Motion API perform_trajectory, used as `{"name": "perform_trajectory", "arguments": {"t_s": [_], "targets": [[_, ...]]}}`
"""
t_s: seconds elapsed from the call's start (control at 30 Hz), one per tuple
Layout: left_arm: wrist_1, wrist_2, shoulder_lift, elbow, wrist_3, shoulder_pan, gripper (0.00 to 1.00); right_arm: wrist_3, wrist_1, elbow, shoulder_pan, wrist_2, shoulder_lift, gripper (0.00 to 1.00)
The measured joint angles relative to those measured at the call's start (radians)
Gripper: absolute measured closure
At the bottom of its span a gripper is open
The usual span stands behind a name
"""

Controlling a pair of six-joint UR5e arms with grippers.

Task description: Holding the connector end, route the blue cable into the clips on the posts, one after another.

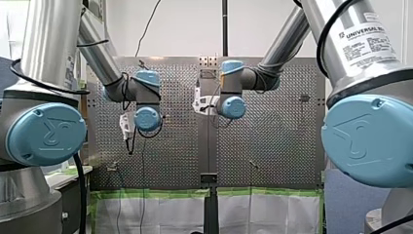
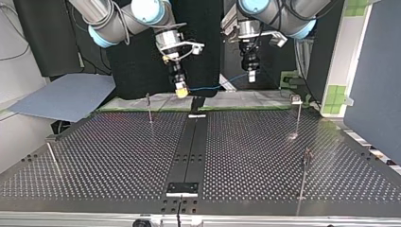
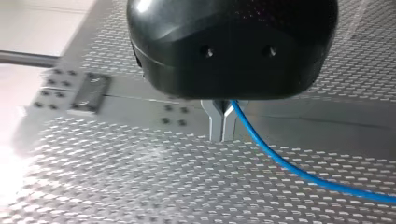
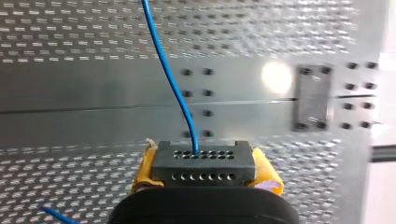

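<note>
In the right wrist view a black connector (image 4: 203, 164) with rows of holes sits between the yellow pads (image 4: 142, 169) of my right gripper (image 4: 205, 173), which is shut on it. The blue cable (image 4: 167, 70) leaves the connector and runs ahead over the table. In the left wrist view my left gripper (image 3: 222, 134) has its metal fingers (image 3: 215, 122) shut on the blue cable (image 3: 280, 163), which trails off to one side. In the top view both grippers hang above the table's far edge, my right gripper (image 2: 181, 91) at the left, my left gripper (image 2: 252, 77) at the right, with the cable (image 2: 208, 88) slung between them.
Thin posts stand on the perforated table (image 2: 104, 156): one far left of centre (image 2: 149, 108), one far right (image 2: 298, 116), one near right (image 2: 305, 172), one leaning at the near left (image 2: 52, 158). A black strip (image 2: 189, 146) runs down the middle. A grey sheet (image 2: 66, 97) lies beyond the left corner.
</note>
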Motion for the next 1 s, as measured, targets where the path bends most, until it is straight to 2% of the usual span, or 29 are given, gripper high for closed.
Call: {"name": "perform_trajectory", "arguments": {"t_s": [0.1,0.2,0.5,0.8,1.0], "targets": [[-0.031,0.000,0.031,0.031,-0.019,0.008,1.00,0.012,0.001,-0.011,-0.008,-0.017,-0.021,1.00],[-0.061,-0.001,0.061,0.059,-0.029,0.016,1.00,0.021,0.009,-0.029,-0.015,-0.032,-0.019,1.00],[-0.151,-0.020,0.151,0.099,-0.036,0.037,1.00,0.025,0.053,-0.088,-0.019,-0.074,-0.008,1.00],[-0.247,-0.022,0.246,0.147,-0.036,0.056,1.00,0.033,0.108,-0.157,-0.009,-0.101,-0.006,1.00],[-0.310,-0.026,0.271,0.198,-0.034,0.073,1.00,0.041,0.139,-0.215,0.006,-0.104,-0.001,1.00]]}}
